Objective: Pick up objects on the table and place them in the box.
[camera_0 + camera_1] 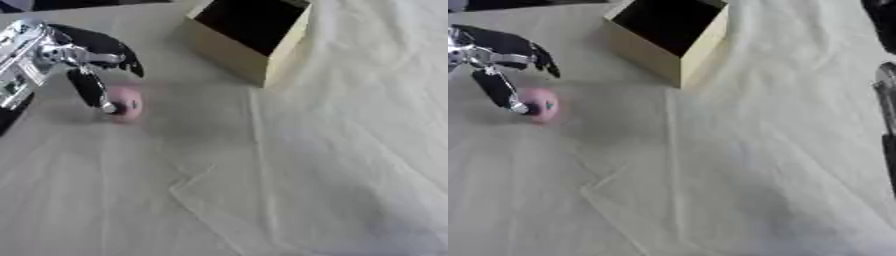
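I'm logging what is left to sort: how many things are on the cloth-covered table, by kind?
Pink ball, touched by the left hand: 1
Open cardboard box: 1
Total: 2

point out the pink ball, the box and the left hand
pink ball point(129, 104), left eye view, on its pink side
box point(229, 54), left eye view, on its tan front wall
left hand point(83, 50), left eye view, on the palm

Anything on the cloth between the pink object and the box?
Nothing: only bare white cloth lies between the pink object and the box, clearest in the left eye view.
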Motion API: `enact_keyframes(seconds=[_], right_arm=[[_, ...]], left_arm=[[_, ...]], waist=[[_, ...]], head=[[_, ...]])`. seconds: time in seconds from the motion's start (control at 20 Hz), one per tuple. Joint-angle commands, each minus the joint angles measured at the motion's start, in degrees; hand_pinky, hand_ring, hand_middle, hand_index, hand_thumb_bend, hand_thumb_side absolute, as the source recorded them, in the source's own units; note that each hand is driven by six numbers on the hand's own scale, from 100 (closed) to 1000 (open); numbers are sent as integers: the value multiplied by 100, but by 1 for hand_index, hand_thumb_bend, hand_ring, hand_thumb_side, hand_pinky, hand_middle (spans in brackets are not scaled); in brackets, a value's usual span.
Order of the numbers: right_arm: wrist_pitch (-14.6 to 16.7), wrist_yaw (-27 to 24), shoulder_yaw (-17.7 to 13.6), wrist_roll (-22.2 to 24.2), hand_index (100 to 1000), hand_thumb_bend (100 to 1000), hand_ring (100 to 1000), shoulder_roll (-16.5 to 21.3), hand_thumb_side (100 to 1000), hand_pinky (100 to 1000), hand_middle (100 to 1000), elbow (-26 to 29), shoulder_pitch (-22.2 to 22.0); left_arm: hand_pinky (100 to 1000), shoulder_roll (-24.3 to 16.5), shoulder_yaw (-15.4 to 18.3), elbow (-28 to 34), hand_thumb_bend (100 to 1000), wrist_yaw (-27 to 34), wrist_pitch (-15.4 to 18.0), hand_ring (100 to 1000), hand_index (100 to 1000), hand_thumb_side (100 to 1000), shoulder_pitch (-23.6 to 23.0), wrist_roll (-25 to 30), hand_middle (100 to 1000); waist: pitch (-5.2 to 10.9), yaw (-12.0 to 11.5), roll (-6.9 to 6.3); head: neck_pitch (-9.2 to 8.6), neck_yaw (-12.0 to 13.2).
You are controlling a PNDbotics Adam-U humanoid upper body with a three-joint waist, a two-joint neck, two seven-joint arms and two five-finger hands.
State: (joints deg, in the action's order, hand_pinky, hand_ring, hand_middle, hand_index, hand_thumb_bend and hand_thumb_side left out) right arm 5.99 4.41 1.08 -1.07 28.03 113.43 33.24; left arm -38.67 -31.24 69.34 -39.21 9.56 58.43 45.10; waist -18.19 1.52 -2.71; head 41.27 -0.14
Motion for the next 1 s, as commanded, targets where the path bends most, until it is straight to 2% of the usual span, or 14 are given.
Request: enact_keyframes(seconds=[0.05,0.1,0.15,0.2,0.4,0.55,0.6,0.85,1.0], right_arm=[[-5,-35,-53,-13,775,100,637,73,795,804,598,91,60],[-6,-35,-55,-15,775,100,637,75,795,804,598,90,57],[-7,-36,-55,-16,775,100,637,76,796,804,598,89,56],[-7,-37,-53,-14,775,100,637,77,796,804,598,87,51],[-8,-43,-59,-20,776,100,637,72,796,804,599,86,42],[-12,-46,-60,-25,776,100,637,71,796,804,599,86,40],[-13,-46,-60,-25,776,100,638,70,796,804,598,86,40],[-2,-41,-63,-28,776,100,639,78,793,805,599,105,82],[3,-35,-59,-25,777,100,639,82,792,805,599,115,127]], left_arm=[[566,-115,42,71,240,113,-22,715,761,172,71,-105,659],[566,-140,46,127,240,139,-46,715,761,172,64,-149,659],[530,-160,45,176,143,161,-73,679,735,127,57,-179,635],[514,-192,74,258,100,185,-103,660,719,105,66,-230,622],[386,-330,182,562,100,367,-348,561,633,100,52,-462,546],[386,-375,194,659,100,439,-498,561,633,100,35,-587,546],[344,-378,193,679,100,452,-523,529,599,100,36,-601,517],[324,-212,724,1111,100,643,-738,510,582,100,411,-959,502],[321,-4,940,1031,100,540,-723,506,578,100,762,-1157,498]], waist=[[103,-2,15],[103,-2,14],[104,-3,14],[107,-7,14],[115,-5,10],[114,1,8],[115,3,8],[85,48,-14],[49,109,-23]], head=[[-7,13],[-5,12],[-4,12],[2,9],[1,12],[2,17],[3,19],[-15,46],[-74,61]])
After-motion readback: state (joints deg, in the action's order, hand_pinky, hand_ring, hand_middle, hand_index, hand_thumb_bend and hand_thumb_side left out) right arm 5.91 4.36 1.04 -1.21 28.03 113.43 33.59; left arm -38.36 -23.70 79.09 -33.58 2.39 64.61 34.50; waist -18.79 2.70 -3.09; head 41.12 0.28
